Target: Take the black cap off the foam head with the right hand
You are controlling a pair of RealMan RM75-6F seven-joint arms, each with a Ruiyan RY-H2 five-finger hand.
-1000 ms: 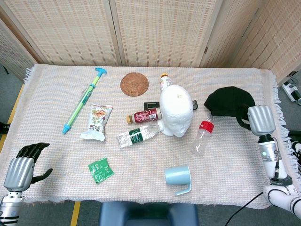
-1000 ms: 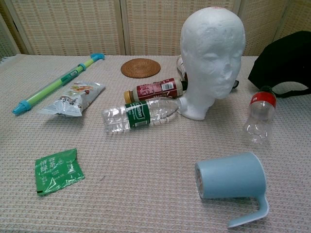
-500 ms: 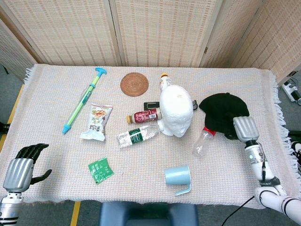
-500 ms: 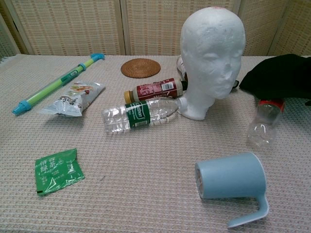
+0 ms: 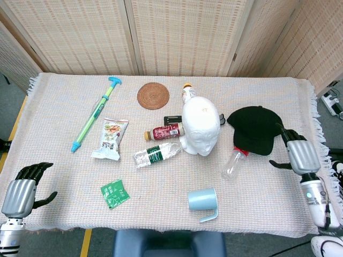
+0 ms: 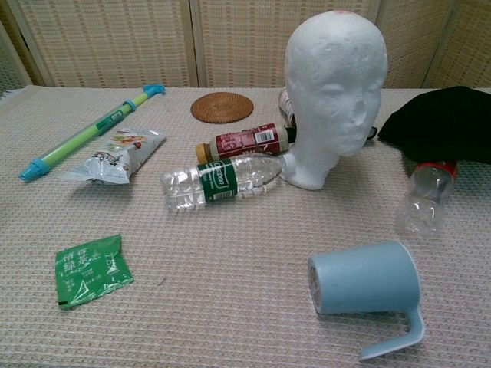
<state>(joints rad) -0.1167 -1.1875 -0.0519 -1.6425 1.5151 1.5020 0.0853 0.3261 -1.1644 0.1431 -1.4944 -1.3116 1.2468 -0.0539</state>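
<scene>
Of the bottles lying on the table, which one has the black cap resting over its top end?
The empty clear bottle with the red label, right of the foam head: the black cap covers its lid end. The green-labelled water bottle and brown-labelled bottle lie left, uncovered.

Staged test room or lab corner. Woven folding screens (image 5: 187, 35) wall off a table (image 5: 257, 198) under a cloth; grey floor with yellow tape (image 5: 86, 243); power strip (image 5: 333, 101) lying at right edge.

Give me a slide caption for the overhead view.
Black cap lies on the table beside the bare foam head; right hand open nearby.
</scene>
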